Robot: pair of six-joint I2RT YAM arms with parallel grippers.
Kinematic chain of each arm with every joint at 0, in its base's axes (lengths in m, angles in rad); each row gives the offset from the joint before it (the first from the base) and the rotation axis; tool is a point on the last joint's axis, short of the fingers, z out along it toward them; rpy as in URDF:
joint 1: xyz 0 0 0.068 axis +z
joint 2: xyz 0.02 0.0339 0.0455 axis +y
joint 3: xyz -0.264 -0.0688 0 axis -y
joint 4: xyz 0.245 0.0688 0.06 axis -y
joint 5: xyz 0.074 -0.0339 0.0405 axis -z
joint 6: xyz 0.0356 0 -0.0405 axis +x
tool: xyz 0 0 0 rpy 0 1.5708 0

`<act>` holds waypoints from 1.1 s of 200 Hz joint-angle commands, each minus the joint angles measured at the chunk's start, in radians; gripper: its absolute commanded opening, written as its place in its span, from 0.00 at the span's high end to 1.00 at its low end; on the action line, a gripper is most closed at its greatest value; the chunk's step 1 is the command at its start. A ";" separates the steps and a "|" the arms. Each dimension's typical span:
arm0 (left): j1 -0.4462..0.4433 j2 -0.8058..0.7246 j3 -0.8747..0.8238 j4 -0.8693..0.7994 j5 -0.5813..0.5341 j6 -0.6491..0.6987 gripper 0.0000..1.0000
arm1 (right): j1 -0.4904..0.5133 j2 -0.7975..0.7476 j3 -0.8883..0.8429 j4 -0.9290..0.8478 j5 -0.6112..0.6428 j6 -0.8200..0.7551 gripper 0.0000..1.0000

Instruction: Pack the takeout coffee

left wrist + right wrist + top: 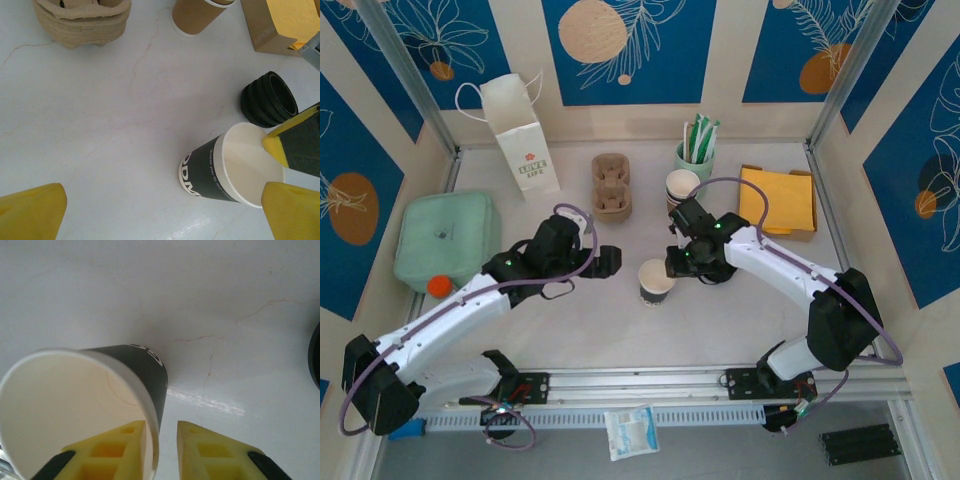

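Takeout coffee cup [657,281] upright on the table [570,330], nearer the arm bases than the cup carrier [611,185] and a little to its right. Dark sleeve, white inside, no lid on, no liquid seen in it. Right gripper [161,440] straddles the rim: 1 finger inside the cup, 1 outside, jaws parted with a gap showing between the outer finger and the wall, so it reads as let go, not pinched. Left gripper [160,207] spread wide, holding nothing, well above the table on the carrier's near side and pointed toward the cup. Stack of black lids [269,99] on the table, farther right of the carrier than the cup, none on the cup. Paper bag [523,135] stands left of the carrier, toward the back wall. Judged progress: early. 1 cup set out. Left to do: fit a lid, then move the cup into carrier or bag. Which of the 2 is the packing target, cannot tell.
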 commanded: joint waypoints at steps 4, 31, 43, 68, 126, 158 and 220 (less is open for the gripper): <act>-0.013 0.006 0.015 0.008 0.013 -0.007 0.00 | 0.008 -0.024 0.005 -0.027 0.015 0.010 0.66; -0.016 0.011 0.031 0.001 0.011 0.000 0.01 | 0.005 -0.064 0.031 -0.060 0.028 0.004 0.58; -0.017 0.012 0.039 -0.002 0.012 0.001 0.01 | -0.005 -0.085 0.042 -0.076 0.034 0.001 0.55; -0.022 0.019 0.052 -0.001 0.014 0.003 0.01 | -0.047 -0.124 0.049 -0.095 0.041 -0.016 0.53; -0.044 0.063 0.083 0.020 0.020 0.006 0.01 | -0.271 -0.088 0.014 -0.079 0.057 -0.094 0.52; -0.060 0.089 0.093 0.033 0.022 0.002 0.00 | -0.317 -0.013 0.025 -0.047 0.053 -0.119 0.52; -0.078 0.113 0.115 0.037 0.016 0.006 0.01 | -0.330 0.102 0.050 -0.015 0.053 -0.139 0.57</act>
